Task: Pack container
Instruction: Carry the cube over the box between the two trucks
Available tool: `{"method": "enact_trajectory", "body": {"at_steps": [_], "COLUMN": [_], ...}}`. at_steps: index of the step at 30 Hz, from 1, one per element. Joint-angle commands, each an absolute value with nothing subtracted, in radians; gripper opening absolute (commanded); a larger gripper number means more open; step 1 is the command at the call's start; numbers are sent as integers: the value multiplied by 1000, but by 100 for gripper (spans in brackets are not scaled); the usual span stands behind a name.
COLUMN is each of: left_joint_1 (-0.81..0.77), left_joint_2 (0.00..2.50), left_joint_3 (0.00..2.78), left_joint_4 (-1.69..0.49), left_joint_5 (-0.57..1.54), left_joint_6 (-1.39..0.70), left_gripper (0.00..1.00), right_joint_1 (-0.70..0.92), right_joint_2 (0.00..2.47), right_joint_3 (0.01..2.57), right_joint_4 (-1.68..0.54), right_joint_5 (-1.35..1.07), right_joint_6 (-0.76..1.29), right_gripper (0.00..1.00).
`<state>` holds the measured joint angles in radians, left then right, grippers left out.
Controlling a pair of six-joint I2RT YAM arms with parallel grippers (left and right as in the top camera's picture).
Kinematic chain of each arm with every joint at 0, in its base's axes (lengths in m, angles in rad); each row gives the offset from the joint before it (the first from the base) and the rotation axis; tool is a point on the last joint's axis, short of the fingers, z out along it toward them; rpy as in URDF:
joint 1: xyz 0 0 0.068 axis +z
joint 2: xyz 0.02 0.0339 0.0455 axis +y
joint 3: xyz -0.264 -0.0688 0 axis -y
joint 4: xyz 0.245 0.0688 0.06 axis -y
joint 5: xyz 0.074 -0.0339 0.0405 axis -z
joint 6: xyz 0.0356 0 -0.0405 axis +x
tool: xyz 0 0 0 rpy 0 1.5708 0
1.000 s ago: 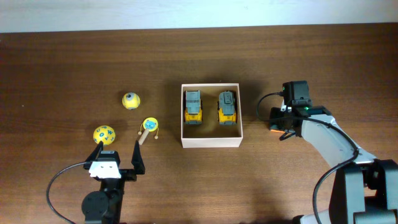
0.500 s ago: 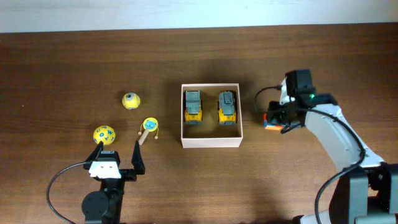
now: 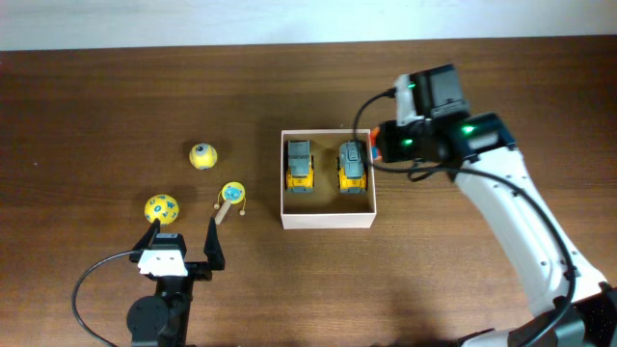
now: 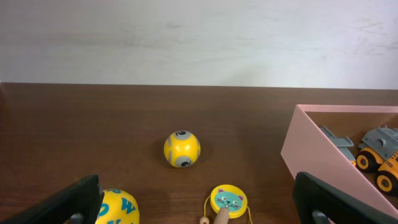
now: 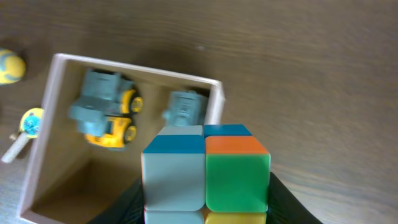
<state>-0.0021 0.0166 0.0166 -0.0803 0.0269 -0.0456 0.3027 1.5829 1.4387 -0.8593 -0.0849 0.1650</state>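
Inside the container (image 3: 328,221), two toy trucks (image 3: 300,166). Over its right wall, right gripper (image 5: 205,206) clenched on cube (image 5: 205,171), contact hidden; leftward, left gripper (image 3: 183,239) released.

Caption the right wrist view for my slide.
Right gripper holds a multicolored cube near the container with two toy trucks inside.

The table (image 3: 96,87) is grained wood (faint sheen), the container (image 3: 328,220) matt cardboard, the cube (image 5: 205,174) smooth plastic.
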Motion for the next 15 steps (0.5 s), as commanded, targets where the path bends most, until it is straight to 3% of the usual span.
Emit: {"method": "enact_trajectory", "body": {"at_steps": [1, 15], "left_joint_1": [3, 3], "left_joint_2": [18, 18], "left_joint_3": [9, 9], "left_joint_4": [-79, -79], "left_joint_5": [41, 41], "left_joint_6": [-30, -30], "left_gripper": [99, 99], "right_joint_1": [373, 478], "right_joint_2": [1576, 1777], "right_joint_3": [1456, 1456], "right_joint_4": [-825, -662], "right_joint_5": [-9, 13], "right_joint_6": [200, 331], "right_gripper": [39, 39]}}
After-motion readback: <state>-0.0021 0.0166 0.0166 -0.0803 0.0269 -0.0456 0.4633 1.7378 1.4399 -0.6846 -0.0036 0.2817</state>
